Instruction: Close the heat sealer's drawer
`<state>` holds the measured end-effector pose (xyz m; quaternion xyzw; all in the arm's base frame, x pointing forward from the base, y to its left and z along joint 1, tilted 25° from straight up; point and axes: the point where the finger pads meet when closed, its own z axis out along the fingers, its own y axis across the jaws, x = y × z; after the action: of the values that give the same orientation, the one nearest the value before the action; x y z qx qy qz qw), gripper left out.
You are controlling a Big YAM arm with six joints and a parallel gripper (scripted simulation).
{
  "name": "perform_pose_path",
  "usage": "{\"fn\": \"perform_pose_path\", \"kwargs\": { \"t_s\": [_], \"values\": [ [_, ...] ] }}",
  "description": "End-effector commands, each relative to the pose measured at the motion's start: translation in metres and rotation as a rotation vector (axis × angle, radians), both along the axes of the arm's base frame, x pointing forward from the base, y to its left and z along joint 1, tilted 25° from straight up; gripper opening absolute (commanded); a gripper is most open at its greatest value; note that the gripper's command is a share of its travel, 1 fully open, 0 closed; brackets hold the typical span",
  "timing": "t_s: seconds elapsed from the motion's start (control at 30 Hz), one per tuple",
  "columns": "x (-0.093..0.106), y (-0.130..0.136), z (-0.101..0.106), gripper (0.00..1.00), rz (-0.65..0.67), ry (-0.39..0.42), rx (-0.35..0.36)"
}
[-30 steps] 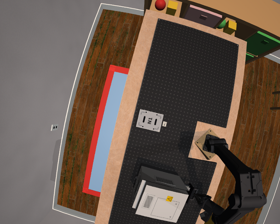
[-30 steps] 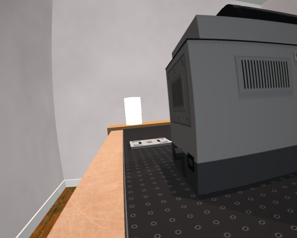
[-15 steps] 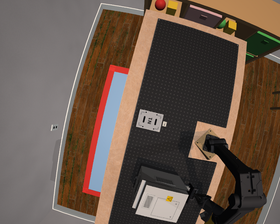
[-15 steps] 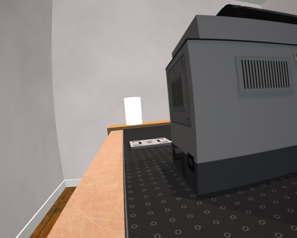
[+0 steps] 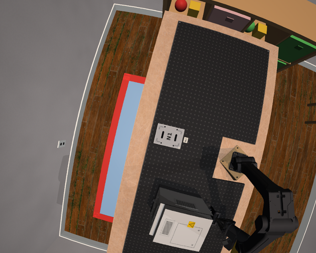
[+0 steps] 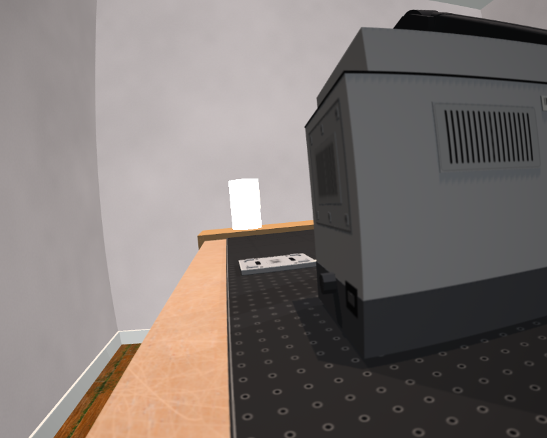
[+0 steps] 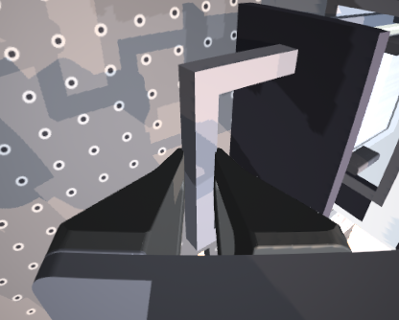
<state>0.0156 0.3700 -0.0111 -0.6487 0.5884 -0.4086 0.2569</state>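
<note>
The heat sealer (image 5: pixel 180 218) is a grey box with a white top and stands at the near end of the black pegboard; its side also fills the exterior view (image 6: pixel 433 205). In the wrist view my gripper (image 7: pixel 199 160) is shut on the pale bar handle (image 7: pixel 203 144) of the drawer. The dark drawer front (image 7: pixel 293 120) stands just behind the handle. In the top view the gripper (image 5: pixel 216 216) is at the sealer's right side. The sealer's light is hidden; the seal sheet and the sealing frame show in part behind the drawer front at the right of the wrist view.
A white fixture plate marked N1 (image 5: pixel 169 136) lies on the pegboard beyond the sealer, also seen in the exterior view (image 6: pixel 276 263). The arm's base (image 5: pixel 235 163) is mounted at the table's right notch. Shelves with bins and blocks (image 5: pixel 231 17) stand past the far end.
</note>
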Motion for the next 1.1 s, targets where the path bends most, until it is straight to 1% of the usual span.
{"fn": "perform_pose_path", "kwargs": {
  "t_s": [0.0, 0.13, 1.07],
  "values": [
    [0.010, 0.004, 0.008, 0.00, -0.002, 0.009, 0.016],
    [0.013, 0.004, 0.009, 0.00, -0.002, 0.008, 0.016],
    [0.054, 0.006, 0.025, 0.00, -0.002, 0.005, 0.016]
  ]
}}
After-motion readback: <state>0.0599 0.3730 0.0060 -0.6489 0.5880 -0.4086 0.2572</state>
